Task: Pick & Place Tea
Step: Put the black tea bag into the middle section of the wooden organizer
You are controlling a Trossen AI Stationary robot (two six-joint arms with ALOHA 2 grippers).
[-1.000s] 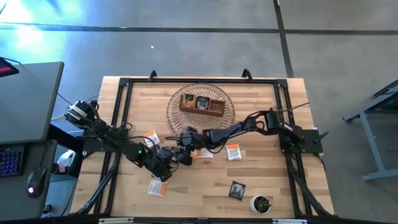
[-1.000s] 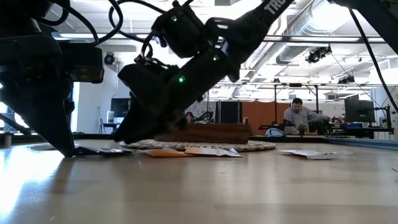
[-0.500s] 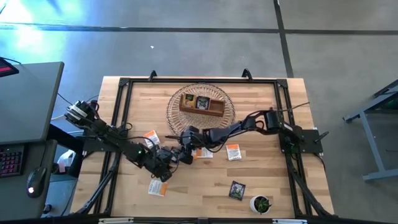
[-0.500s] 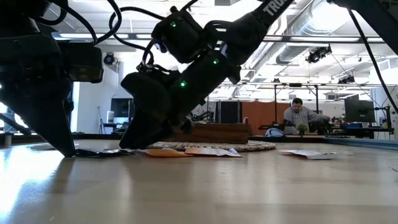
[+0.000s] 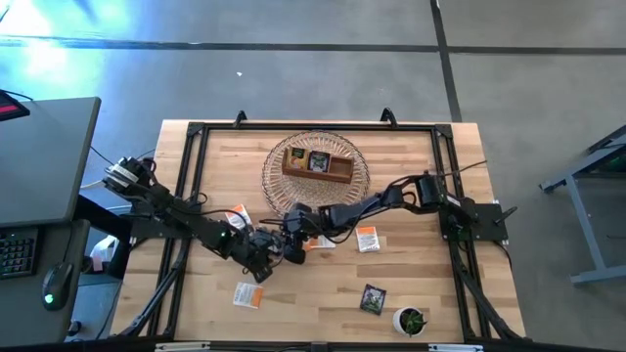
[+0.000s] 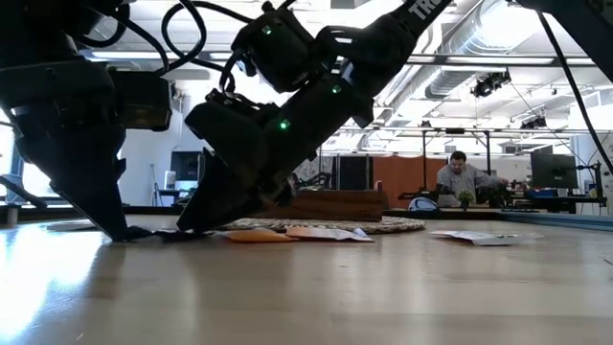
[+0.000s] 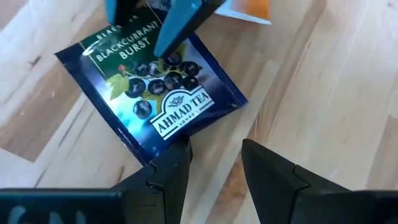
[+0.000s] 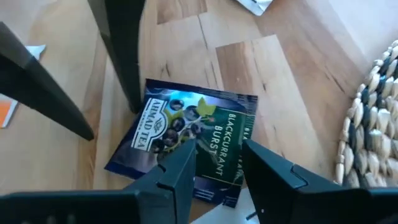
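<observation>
A dark blue tea sachet (image 7: 155,93) with pale print lies flat on the table between my two grippers (image 8: 180,115). My left gripper (image 7: 214,146) is open and low at the sachet's near corner; one finger (image 7: 177,155) stands right at its edge. My right gripper (image 8: 217,149) is open and slants down onto the sachet from the far right. In the high view both grippers (image 5: 279,249) meet at the table's middle and hide the sachet. Other sachets lie flat on the table: white-and-orange ones (image 5: 248,294) (image 5: 367,238) (image 5: 238,214) and a black one (image 5: 373,299). My left gripper has one finger (image 7: 177,155) against the sachet's near corner (image 7: 149,158); whether it touches, I cannot tell. My right gripper stands with open fingers on the sachet's printed face (image 7: 163,59), slanting down from the far right. One fingertip (image 7: 165,43) rests on the print. The sachet lies flat on the table.
A brown wooden tray (image 5: 318,163) sits on a round woven mat (image 5: 279,186) at the far middle. A small plant in a white pot (image 5: 411,320) stands near the near right corner. A dark frame (image 5: 191,132) runs around the tabletop. A person sits far behind the table (image 6: 460,177).
My left gripper has edged toward the table's far side, closer to the dark sachet, uncovering more of the white-and-orange sachet near the near edge. My right gripper drew back a little toward the right and then came down again at the sachet. The sachet has stayed flat.
</observation>
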